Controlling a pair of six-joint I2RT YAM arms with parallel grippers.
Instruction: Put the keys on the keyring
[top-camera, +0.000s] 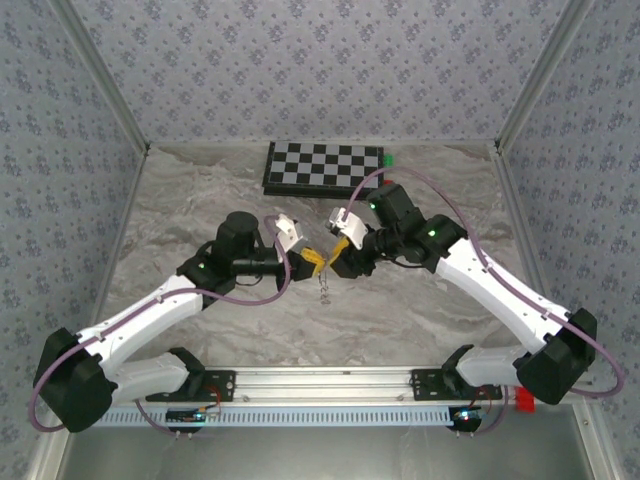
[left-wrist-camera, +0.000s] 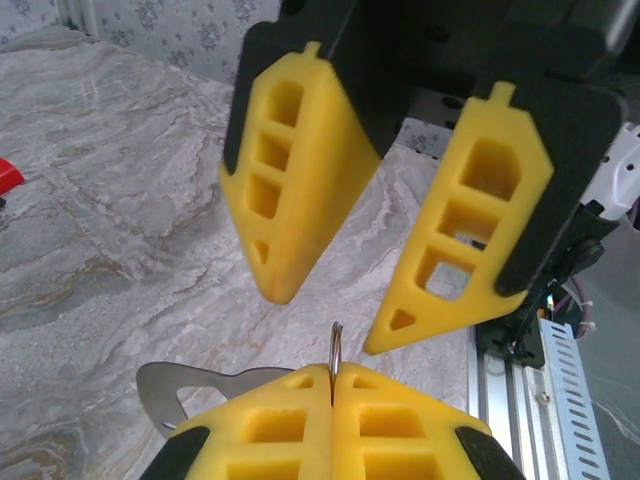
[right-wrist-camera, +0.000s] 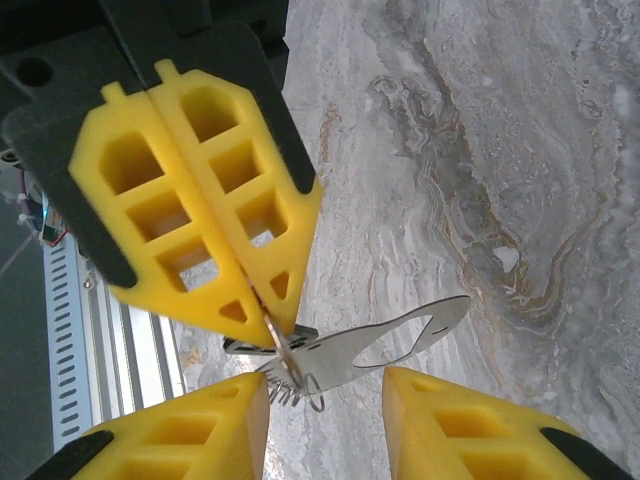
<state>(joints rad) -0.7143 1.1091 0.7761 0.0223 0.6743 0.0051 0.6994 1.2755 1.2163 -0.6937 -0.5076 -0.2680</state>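
Pinching the keyring (left-wrist-camera: 335, 345), left hand (left-wrist-camera: 332, 388) clenched on it, right hand (left-wrist-camera: 332, 320) released, tips just beside it

We see soft, even light in the top view: the marbled surface (top-camera: 180, 200) is pale and bright, the shadows under the arms are faint with blurred edges, and nothing glares. That frame is sharp throughout, though the small parts at its centre are too fine to resolve. In the left wrist view the right fingers (left-wrist-camera: 290, 180) at the top are crisp and evenly lit, their hollows shaded. The left fingers (left-wrist-camera: 270, 430) along the bottom edge look slightly soft, and the keyring (left-wrist-camera: 335, 345) between them shows a thin glint. In the right wrist view the left fingers at upper left are a little blurred, while the surface at right is crisp.
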